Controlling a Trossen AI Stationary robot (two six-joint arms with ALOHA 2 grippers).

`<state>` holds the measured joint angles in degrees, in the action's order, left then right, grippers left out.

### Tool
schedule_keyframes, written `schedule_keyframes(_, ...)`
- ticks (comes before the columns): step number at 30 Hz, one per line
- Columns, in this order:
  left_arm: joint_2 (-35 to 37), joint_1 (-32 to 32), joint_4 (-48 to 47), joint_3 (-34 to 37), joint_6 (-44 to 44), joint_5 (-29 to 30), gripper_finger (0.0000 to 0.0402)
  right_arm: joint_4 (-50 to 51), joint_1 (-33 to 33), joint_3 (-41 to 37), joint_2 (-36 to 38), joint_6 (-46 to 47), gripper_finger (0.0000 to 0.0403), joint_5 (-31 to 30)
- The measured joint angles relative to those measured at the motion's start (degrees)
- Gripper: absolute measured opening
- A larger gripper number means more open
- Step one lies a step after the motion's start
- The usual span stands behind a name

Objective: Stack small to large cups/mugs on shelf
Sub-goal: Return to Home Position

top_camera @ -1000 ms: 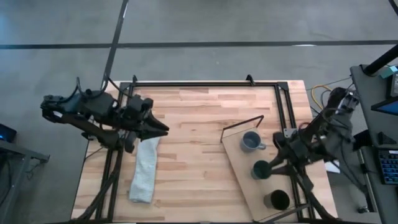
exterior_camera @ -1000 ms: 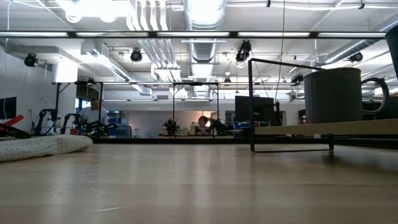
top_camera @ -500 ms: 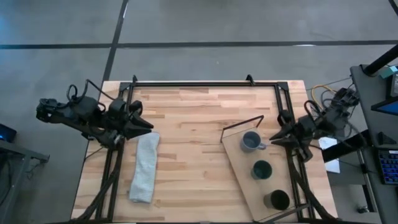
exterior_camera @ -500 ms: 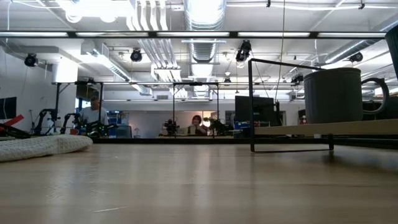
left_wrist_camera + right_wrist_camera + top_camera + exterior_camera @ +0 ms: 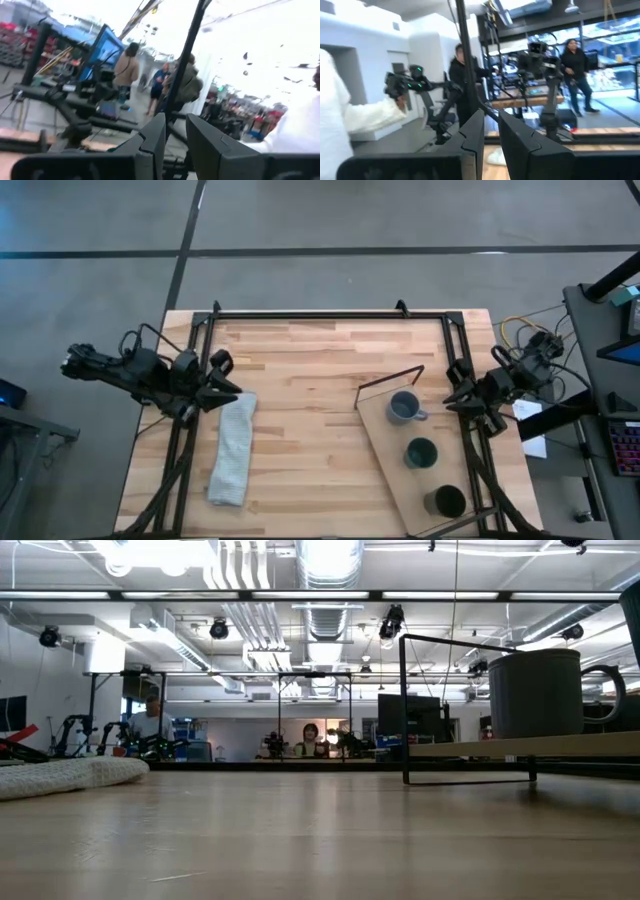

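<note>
In the high view the pale wooden shelf (image 5: 385,442) lies slantwise on the right of the table, its dark wire frame (image 5: 391,376) at the far end. Three cups stand on it in a row, each on its base: the blue-grey mug (image 5: 403,408), the teal-green cup (image 5: 420,452) and the black cup (image 5: 446,501). The low view shows the mug (image 5: 535,692) on the shelf (image 5: 520,747). My left gripper (image 5: 228,387) is slightly open at the table's left edge. My right gripper (image 5: 455,396) is slightly open at the right edge, beside the mug and apart from it.
A grey folded cloth (image 5: 232,448) lies on the table's left part, near my left gripper. The striped tabletop (image 5: 310,430) stretches between cloth and shelf. A black frame (image 5: 330,313) runs along the far edge. People stand in the room beyond the table (image 5: 310,737).
My right gripper has drawn back from the teal-green cup toward the table's far right edge. My left gripper has pulled back toward the left edge. The cups, shelf and cloth have stayed where they were.
</note>
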<state>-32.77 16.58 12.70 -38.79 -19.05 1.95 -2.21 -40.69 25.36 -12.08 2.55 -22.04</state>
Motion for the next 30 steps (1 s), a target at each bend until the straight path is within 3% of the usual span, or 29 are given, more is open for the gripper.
schedule_keyframes(8, -0.4, -0.1, 13.8, 8.9, -0.1, -1.0, 0.0063, -10.0, 0.1, -8.0, 3.2, -2.4, 0.0052, 3.1)
schedule_keyframes(18, -2.3, -3.8, 18.8, 11.2, -0.1, -2.1, 0.0063, -15.1, 4.4, -14.9, 9.3, -2.9, 0.0052, 3.1)
schedule_keyframes(25, -5.6, -9.3, 20.4, 11.2, -0.6, -7.9, 0.0063, -12.7, 7.6, -14.5, 12.1, -7.0, 0.0052, 4.3)
schedule_keyframes(30, -7.2, -14.9, 22.6, 11.2, -3.1, -16.4, 0.0063, -8.8, 9.5, -13.9, 12.0, -5.8, 0.0052, 4.4)
